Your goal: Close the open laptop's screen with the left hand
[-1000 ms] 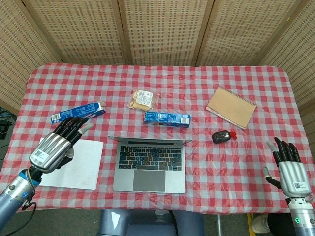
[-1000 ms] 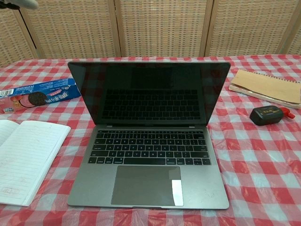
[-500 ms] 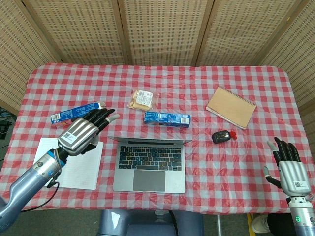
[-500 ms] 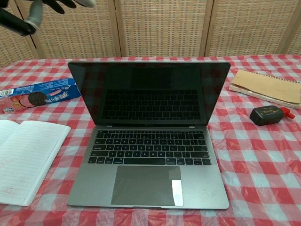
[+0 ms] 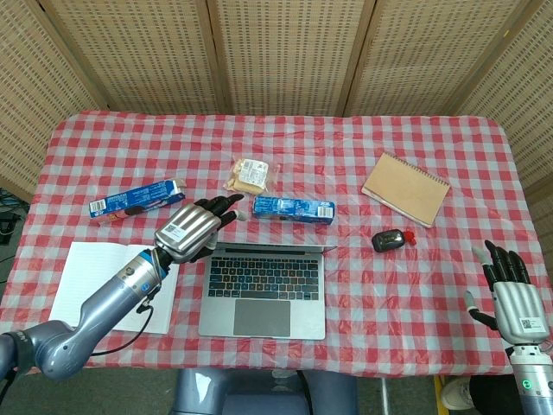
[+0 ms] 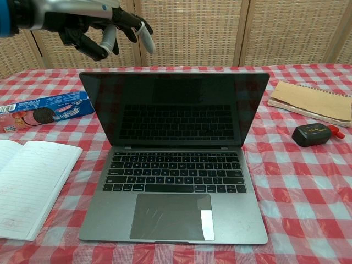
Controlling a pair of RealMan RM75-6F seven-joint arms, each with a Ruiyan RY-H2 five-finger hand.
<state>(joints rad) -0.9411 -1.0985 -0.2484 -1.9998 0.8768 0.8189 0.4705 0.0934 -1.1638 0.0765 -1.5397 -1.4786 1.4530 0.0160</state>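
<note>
In the head view, the laptop [image 5: 263, 290] sits open at the lower centre of the frame on the red-checked tablecloth [image 5: 346, 147], its screen upright. The left hand [image 5: 192, 228] hovers just left of the screen's top edge with fingers spread and nothing in them; whether it touches the lid cannot be told. To its left lie an open white notebook [image 5: 104, 285] and a blue cookie box [image 5: 136, 199]. At the lower right corner the right hand [image 5: 513, 298] has its fingers extended and apart, empty. In the chest view, the laptop [image 6: 175, 159] fills the centre, its dark screen facing the camera. The left hand [image 6: 107, 27] hangs in the upper left, above the lid's left corner, fingers loosely parted and curved downward, holding nothing.
</note>
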